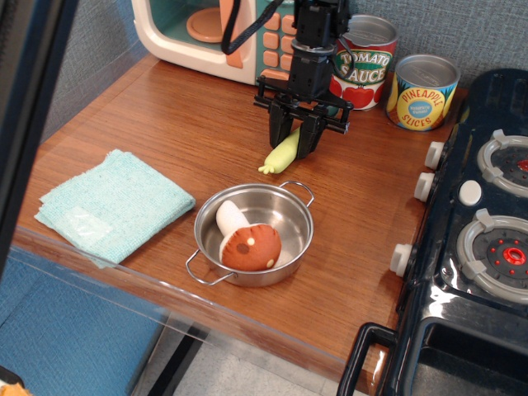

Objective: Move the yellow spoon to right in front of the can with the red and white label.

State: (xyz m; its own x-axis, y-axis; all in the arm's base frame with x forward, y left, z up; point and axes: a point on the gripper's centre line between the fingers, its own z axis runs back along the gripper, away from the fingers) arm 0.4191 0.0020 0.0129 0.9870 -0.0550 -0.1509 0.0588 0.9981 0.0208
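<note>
The yellow spoon (279, 154) shows only its thick yellow-green lower part, tilted, with its lower end at or just above the wooden counter (165, 124). Its upper end is hidden. My gripper (294, 139) is shut on the spoon's upper end and hangs straight down over the counter. The can with the red and white label (365, 66), marked TOMATO SAUCE, stands upright at the back, just right of and behind the gripper. My arm partly covers the can's left side.
A yellow-and-blue pineapple can (422, 93) stands right of the tomato can. A toy microwave (206, 37) is at the back left. A steel pot (285, 216) holding a toy mushroom (247, 246) sits in front of the spoon. A teal cloth (115, 205) lies left, a black stove (483, 239) right.
</note>
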